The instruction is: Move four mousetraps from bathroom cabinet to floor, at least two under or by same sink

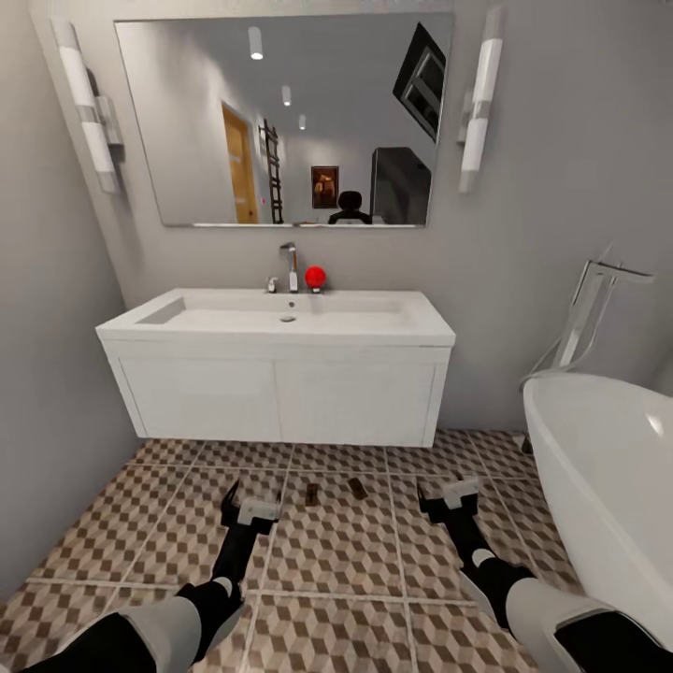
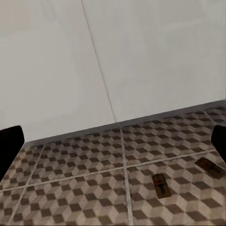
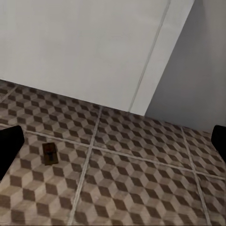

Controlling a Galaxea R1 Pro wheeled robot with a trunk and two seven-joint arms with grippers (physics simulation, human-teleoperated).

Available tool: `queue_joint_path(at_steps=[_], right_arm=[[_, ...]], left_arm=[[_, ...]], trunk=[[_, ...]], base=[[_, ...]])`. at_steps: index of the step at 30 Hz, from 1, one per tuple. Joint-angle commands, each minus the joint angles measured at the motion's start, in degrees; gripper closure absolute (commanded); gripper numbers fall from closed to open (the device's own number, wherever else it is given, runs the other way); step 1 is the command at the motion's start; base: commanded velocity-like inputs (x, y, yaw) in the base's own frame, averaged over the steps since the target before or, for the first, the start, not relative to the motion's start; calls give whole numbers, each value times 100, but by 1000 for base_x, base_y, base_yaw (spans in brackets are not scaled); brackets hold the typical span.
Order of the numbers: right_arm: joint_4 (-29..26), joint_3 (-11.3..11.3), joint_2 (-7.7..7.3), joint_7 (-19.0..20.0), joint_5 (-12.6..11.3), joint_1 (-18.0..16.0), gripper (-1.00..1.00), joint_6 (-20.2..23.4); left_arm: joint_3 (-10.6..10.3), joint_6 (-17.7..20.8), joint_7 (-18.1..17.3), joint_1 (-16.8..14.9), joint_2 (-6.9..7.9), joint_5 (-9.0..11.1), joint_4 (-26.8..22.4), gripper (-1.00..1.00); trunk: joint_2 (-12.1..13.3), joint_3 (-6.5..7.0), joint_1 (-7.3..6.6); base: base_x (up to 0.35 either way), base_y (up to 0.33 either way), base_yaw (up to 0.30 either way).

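Note:
Two mousetraps lie flat on the cube-patterned bathroom floor (image 1: 346,551) just in front of the white vanity: one (image 1: 311,494) and another (image 1: 357,487) to its right. The sink (image 1: 280,316) with its chrome tap (image 1: 290,266) sits above them. My left gripper (image 1: 250,506) hovers open and empty left of the traps. My right gripper (image 1: 449,494) hovers open and empty to their right. The left wrist view holds both mousetraps (image 2: 160,184) (image 2: 210,167). A single mousetrap (image 3: 49,153) appears in the right wrist view. The cabinet is in view.
A white oval bathtub (image 1: 608,467) with a floor-standing tap (image 1: 598,299) crowds the right side. A grey wall (image 1: 47,393) closes the left. A red ball-like object (image 1: 315,276) sits by the sink tap. A mirror (image 1: 280,121) hangs above.

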Motion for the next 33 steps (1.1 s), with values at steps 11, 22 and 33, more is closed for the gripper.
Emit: queue_joint_path(at_steps=[11, 22, 33], right_arm=[[11, 38, -15, -61, 1, 488, -100, -23], [20, 32, -64, -49, -570, 895, -100, -238], [21, 33, -66, -48, -813, 1165, -100, -261]], left_arm=[[-50, -68, 11, 411, 101, 37, 23, -100], [-50, -101, 11, 835, 191, 37, 23, -100], [-46, -92, 18, 1104, 269, 37, 19, -100]], trunk=[[440, 192, -243], [881, 390, -485], [1322, 587, -726]], base=[[0, 0, 0], [0, 0, 0], [0, 0, 0]])
